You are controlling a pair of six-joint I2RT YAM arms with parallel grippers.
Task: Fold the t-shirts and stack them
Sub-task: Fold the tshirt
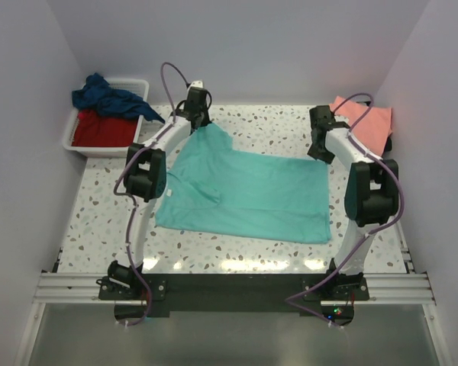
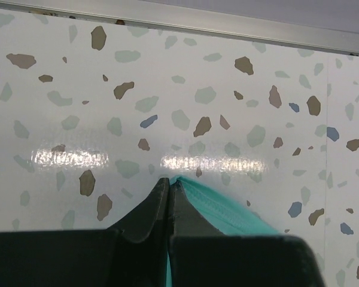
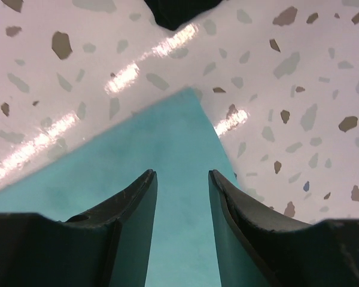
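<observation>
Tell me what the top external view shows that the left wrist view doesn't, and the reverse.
Only top external: the white tub holding the navy blue t-shirt and the red t-shirt, the salmon-pink t-shirt at far right, and the right gripper above the turquoise-teal t-shirt's corner.
Only left wrist: the metal rail at the table's edge, and the fingers pinched shut on cloth, close up.
Both: the left gripper, the turquoise-teal t-shirt it grips, and the speckled table.

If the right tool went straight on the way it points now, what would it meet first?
Probably the turquoise t-shirt: the right tool, jaws apart, points down at its corner lying on the table. Depth is unclear.
</observation>
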